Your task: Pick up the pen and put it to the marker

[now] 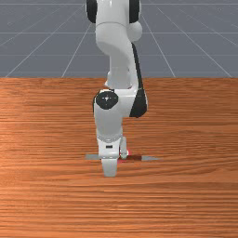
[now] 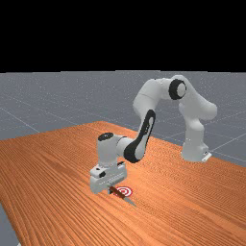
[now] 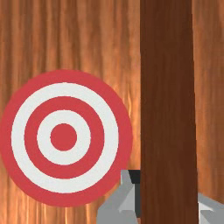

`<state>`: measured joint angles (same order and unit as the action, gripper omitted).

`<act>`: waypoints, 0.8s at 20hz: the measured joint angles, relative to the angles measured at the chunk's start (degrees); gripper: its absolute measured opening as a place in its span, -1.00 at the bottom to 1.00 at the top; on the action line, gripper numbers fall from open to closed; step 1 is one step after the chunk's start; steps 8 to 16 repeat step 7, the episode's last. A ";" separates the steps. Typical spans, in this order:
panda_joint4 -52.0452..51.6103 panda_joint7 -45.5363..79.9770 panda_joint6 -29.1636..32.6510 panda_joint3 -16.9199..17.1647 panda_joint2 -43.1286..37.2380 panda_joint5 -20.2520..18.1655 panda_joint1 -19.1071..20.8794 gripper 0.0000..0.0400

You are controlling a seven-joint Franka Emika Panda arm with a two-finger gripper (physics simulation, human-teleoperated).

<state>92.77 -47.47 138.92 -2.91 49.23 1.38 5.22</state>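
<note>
Your pen (image 3: 168, 109) sits between the fingers (image 2: 109, 190), its dark brown length running right across them; in the front view it lies level, a pointed silver tip (image 1: 149, 158) toward that view's right and a blunt silver end (image 1: 92, 157) toward its left, with the hand (image 1: 109, 151) covering the stretch between that end and the brown. The round red-and-white marker (image 3: 64, 137) is just beside the pen in your wrist view, a thin strip of table (image 3: 136, 109) between its rim and the brown side; in the front view the hand and pen hide most of it, and in the far view the pen crosses the marker's near edge. Your fingers (image 3: 130, 192) are parted by about the pen's own width, one against each long side, so they have it pinched; how high it is above the table you can't tell. Farther out, the white arm (image 2: 146, 98) reaches over the table; beyond lies a grey floor (image 1: 42, 46) with pale lines.
</note>
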 joint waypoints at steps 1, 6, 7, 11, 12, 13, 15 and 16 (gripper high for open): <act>1.18 0.28 0.61 0.00 -0.61 -0.10 -0.08 -1.00; 11.11 -1.81 5.56 -0.45 -5.57 0.48 0.63 -0.47; 11.12 -2.44 5.71 -0.55 -5.57 0.55 0.82 -0.26; 11.12 -2.44 5.71 -0.55 -5.57 0.55 0.82 -0.26; 11.12 -2.44 5.71 -0.55 -5.57 0.55 0.82 -0.26; 11.12 -2.44 5.71 -0.55 -5.57 0.55 0.82 -0.26; 11.12 -2.44 5.71 -0.55 -5.57 0.55 0.82 -0.26; 11.12 -2.44 5.71 -0.55 -5.57 0.55 0.82 -0.26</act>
